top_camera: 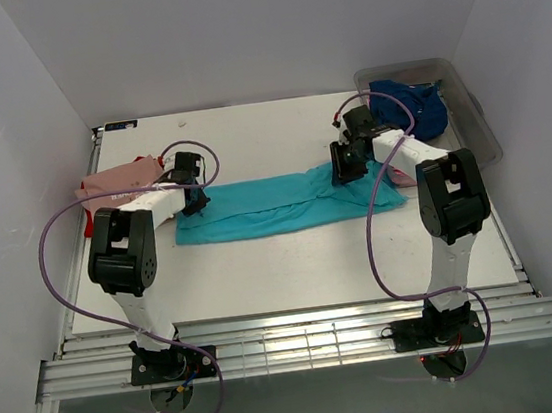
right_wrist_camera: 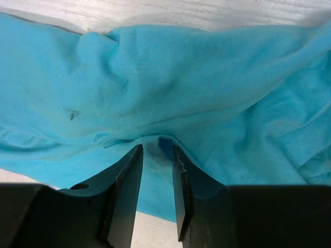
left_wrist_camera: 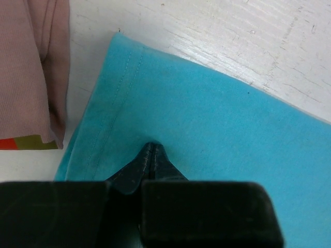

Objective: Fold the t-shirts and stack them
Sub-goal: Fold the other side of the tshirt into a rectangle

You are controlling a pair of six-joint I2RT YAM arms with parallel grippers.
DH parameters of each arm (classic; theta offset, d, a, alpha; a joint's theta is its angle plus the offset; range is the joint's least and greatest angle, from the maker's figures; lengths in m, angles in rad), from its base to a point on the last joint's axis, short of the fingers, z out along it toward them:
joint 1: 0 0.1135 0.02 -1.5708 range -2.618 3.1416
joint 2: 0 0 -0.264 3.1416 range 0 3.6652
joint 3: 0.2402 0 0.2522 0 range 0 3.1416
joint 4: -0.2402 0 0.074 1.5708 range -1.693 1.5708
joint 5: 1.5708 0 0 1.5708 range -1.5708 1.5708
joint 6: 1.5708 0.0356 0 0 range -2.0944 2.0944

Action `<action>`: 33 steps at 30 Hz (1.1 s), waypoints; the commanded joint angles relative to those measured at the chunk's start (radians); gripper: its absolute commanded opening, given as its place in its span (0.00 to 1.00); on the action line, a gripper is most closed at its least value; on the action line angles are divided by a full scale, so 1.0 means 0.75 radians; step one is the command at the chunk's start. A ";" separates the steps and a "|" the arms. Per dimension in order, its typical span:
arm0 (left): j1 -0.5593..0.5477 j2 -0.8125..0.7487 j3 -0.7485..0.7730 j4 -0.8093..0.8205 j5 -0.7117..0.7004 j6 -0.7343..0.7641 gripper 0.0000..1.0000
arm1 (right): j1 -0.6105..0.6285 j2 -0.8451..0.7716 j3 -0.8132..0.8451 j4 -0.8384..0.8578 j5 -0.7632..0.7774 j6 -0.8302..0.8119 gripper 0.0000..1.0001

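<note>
The turquoise t-shirt (top_camera: 276,206) lies as a long flat strip across the middle of the table. My left gripper (top_camera: 195,201) is shut over its left end. In the left wrist view its tips (left_wrist_camera: 151,146) rest on flat turquoise cloth (left_wrist_camera: 217,113) near the stitched hem, with no fold seen between them. My right gripper (top_camera: 345,170) stands open over the rumpled right end. In the right wrist view its jaws (right_wrist_camera: 156,147) are apart, with a ridge of turquoise cloth (right_wrist_camera: 155,77) at the tips. The salmon-pink t-shirt (top_camera: 117,181) (left_wrist_camera: 31,67) lies just left of the turquoise one.
A strip of red cloth (top_camera: 89,224) (left_wrist_camera: 8,143) shows under the salmon-pink tee. A navy tee (top_camera: 415,109) sits bunched in the clear grey tub (top_camera: 477,121) at the back right. White walls close in on three sides.
</note>
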State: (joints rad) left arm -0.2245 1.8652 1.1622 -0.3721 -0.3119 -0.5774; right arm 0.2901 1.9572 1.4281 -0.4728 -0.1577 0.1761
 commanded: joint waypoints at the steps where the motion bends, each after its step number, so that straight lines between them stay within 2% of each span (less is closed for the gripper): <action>1: 0.007 -0.037 -0.056 -0.074 -0.022 -0.005 0.00 | 0.014 0.000 -0.008 0.035 -0.029 -0.004 0.36; 3: 0.007 -0.047 -0.067 -0.074 -0.026 -0.005 0.00 | 0.016 0.002 -0.012 0.035 -0.021 -0.006 0.35; 6: 0.007 -0.057 -0.077 -0.070 -0.032 -0.001 0.00 | 0.024 -0.018 -0.041 0.064 -0.011 -0.006 0.21; 7: 0.007 -0.059 -0.085 -0.070 -0.034 0.001 0.00 | 0.028 -0.038 -0.061 0.072 -0.009 -0.006 0.10; 8: 0.007 -0.061 -0.087 -0.070 -0.034 0.001 0.00 | 0.028 -0.045 -0.067 0.074 0.004 -0.006 0.08; 13: 0.007 -0.086 -0.116 -0.068 -0.036 -0.001 0.00 | 0.047 -0.110 -0.122 0.074 0.026 -0.014 0.08; 19: 0.007 -0.125 -0.140 -0.068 -0.034 -0.003 0.00 | 0.094 -0.275 -0.290 0.084 0.073 0.002 0.08; 29: 0.007 -0.188 -0.185 -0.064 -0.014 -0.014 0.00 | 0.237 -0.423 -0.466 0.052 0.143 0.060 0.20; 33: 0.007 -0.223 -0.204 -0.064 -0.014 -0.009 0.00 | 0.253 -0.492 -0.499 0.052 0.080 0.076 0.20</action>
State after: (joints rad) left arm -0.2241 1.7599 1.0355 -0.3733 -0.3248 -0.5846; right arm 0.4728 1.6585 1.0634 -0.4339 -0.0792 0.2100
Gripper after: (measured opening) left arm 0.070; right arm 0.202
